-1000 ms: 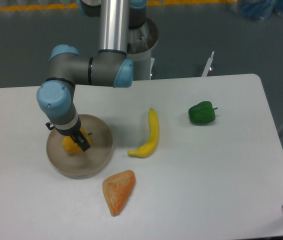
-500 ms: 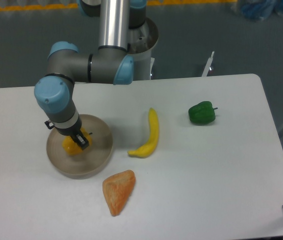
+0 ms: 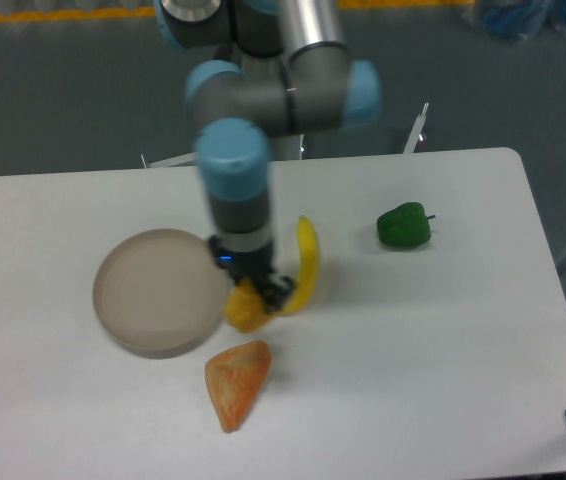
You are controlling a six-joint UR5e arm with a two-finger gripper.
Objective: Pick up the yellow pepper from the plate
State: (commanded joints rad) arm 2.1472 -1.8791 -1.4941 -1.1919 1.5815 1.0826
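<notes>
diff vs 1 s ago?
The gripper, shut on the yellow pepper, has carried it off the plate toward image right; the pepper now sits just past the rim, beside the banana. The plate is left bare. Banana, green pepper, orange wedge and plate have not moved.

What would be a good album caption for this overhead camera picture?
Robot gripper carries the yellow pepper just off the emptied plate, beside the banana.
</notes>
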